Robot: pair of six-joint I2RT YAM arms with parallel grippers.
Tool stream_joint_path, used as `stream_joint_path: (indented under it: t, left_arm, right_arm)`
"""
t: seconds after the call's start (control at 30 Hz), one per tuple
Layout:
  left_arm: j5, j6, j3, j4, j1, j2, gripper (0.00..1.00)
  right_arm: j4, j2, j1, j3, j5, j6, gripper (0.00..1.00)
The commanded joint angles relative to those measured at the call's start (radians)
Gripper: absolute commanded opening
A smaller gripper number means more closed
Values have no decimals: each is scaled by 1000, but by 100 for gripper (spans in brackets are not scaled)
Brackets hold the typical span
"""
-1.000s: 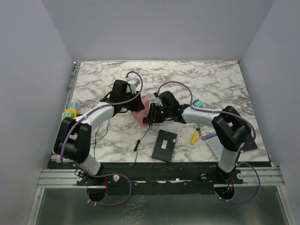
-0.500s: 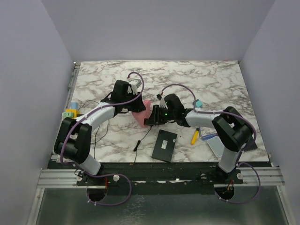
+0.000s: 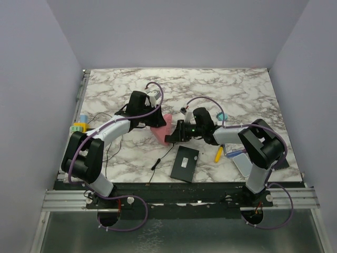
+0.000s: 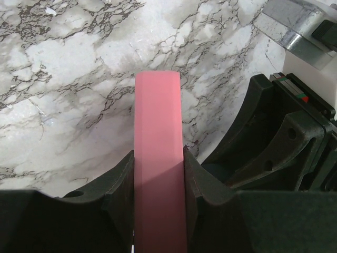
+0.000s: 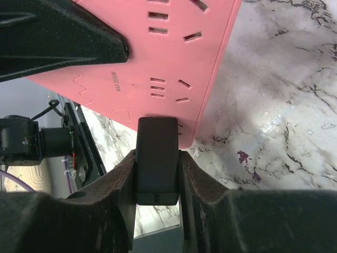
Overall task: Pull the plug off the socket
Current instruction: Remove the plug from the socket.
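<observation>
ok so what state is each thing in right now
socket, clamped across its thickness
plug, gripped, tight against the socket face, no prongs showing, looks not yet out
left gripper, shut on socket
right gripper, shut on plug
cable, slack on the table

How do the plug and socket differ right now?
The socket is pink, wide and flat; the plug is black, small and blocky. The left gripper clamps the socket; the right gripper clamps the plug. Shared: both are pinched between jaws, and the plug's end sits at the socket's edge.
</observation>
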Motion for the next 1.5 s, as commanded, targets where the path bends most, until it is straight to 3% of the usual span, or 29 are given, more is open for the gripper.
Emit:
stream_joint_path:
  t: [0.0,0.37,0.63,1.2,1.47]
  left_arm:
    - [-59,62,-6,-28,14,30,0]
    - [-62,67,-1,-30,13,49,0]
    - [-65,69,2,-32,13,50,0]
    - [-84,66,2,-39,13,30,0]
    - [-84,67,0,-40,13,22,0]
  right_arm:
    - [119,9,-20,-11,-161,-49,0]
    - [154,65,-57,-6,-267,-76,0]
    - [154,62,-67,-17,-249,-76,0]
    - [-296,43,-66,123,5,-113,0]
    - [-362,35,-60,157,53,-101,0]
